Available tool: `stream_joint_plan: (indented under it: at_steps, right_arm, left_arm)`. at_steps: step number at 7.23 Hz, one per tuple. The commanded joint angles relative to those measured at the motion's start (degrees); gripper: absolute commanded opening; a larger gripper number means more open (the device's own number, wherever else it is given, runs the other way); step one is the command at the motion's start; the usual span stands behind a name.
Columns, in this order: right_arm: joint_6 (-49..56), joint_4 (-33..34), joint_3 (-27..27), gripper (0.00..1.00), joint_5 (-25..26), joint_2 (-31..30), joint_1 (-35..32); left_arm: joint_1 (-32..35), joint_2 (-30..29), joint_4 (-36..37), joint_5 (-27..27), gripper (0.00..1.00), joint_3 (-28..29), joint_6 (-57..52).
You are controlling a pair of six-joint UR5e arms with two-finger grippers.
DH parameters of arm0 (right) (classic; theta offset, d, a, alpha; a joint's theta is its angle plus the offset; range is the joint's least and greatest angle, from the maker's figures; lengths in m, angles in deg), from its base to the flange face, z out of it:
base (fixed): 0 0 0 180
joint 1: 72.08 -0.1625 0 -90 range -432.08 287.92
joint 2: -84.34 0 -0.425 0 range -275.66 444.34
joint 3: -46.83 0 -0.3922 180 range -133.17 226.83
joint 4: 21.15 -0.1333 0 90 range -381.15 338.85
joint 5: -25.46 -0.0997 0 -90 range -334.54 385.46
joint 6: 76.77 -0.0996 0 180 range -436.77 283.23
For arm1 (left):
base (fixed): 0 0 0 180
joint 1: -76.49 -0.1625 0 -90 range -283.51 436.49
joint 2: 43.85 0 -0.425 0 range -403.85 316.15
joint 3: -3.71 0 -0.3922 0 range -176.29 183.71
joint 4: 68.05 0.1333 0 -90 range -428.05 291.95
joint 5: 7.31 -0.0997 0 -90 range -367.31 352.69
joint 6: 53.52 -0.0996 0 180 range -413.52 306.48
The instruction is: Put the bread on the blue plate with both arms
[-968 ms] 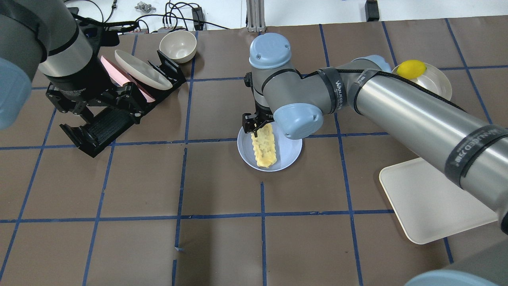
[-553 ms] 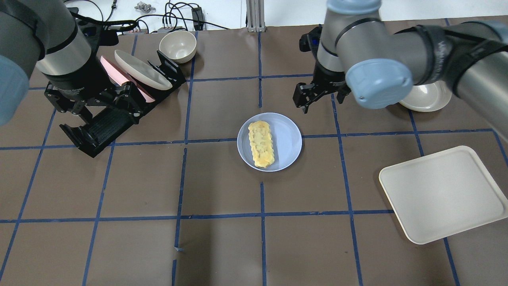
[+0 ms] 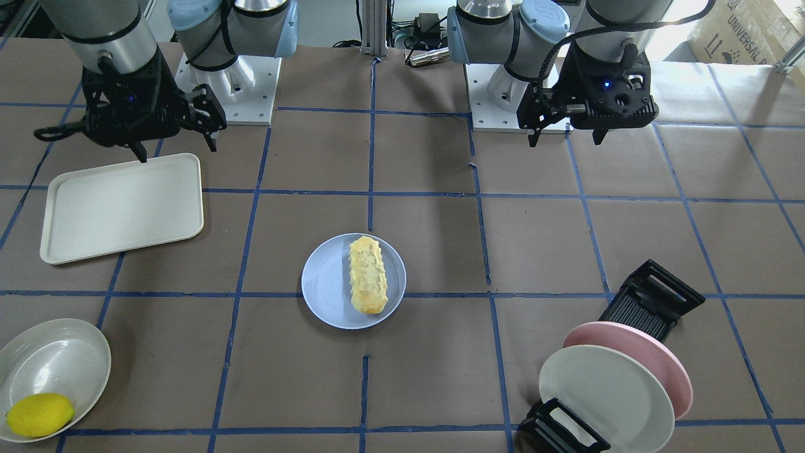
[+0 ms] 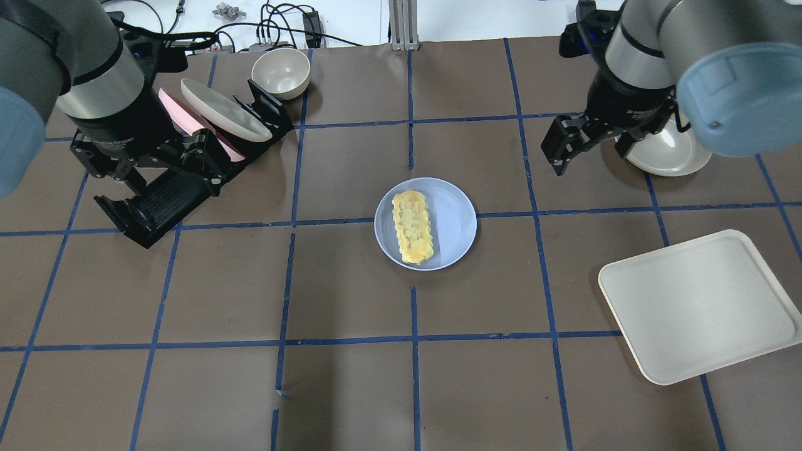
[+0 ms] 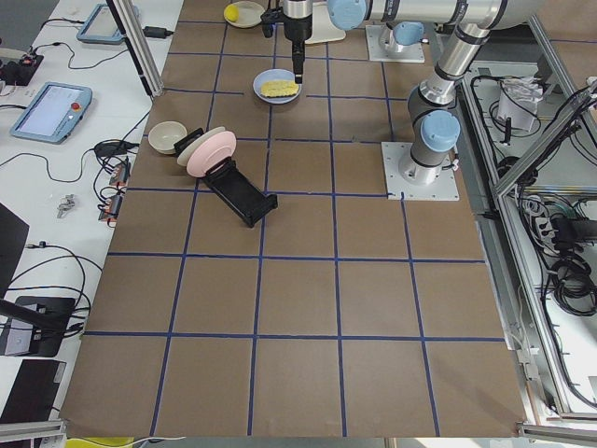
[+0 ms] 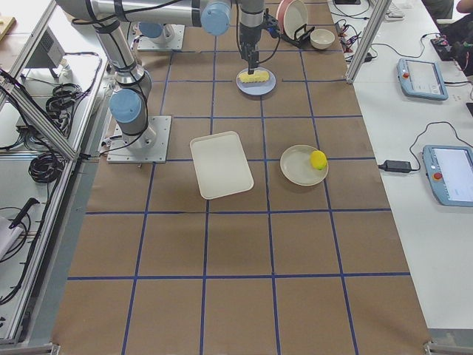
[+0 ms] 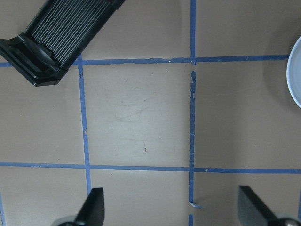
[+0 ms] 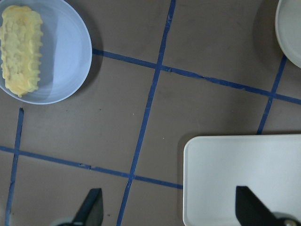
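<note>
Overhead exterior, bread on blue plate, right end effector spread, empty

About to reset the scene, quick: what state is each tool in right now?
Left tool: open, empty.
Right tool: open, empty; the bread lies on the blue plate.

Cardboard box, far corner beside the robot base: printed "UNIVERSAL", remainder cut off. No other text is legible.
</note>
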Motion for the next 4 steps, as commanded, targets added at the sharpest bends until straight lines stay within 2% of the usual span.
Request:
stream_joint_plan:
  at_steps: [1, 4]
  right_arm:
    - [-0.1, -2.6, 0.2, 1.00, -1.6, -5.7, -0.5]
    - [0.1, -1.6, -0.2, 1.00, -4.1, -3.7, -0.6]
  left_arm:
    - [0.1, -0.1, 0.0, 0.0, 1.00, -0.3, 0.0]
    - [0.1, -0.1, 0.0, 0.0, 1.00, -0.1, 0.0]
